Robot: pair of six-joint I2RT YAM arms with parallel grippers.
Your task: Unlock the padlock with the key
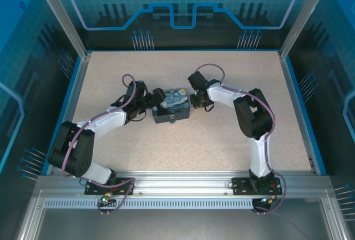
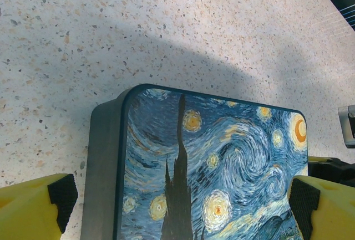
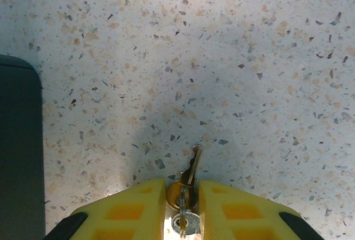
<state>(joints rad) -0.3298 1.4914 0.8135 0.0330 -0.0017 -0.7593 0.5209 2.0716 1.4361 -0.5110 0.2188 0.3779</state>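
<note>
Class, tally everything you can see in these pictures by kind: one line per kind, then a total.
Robot arms: 2 (left arm, right arm)
Printed box: 1
Padlock: 1
Keys: 2
Total: 6

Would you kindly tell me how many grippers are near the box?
2. The left gripper, open, straddles one end of the box; the right gripper is beside the other end, pinching the keys.
</note>
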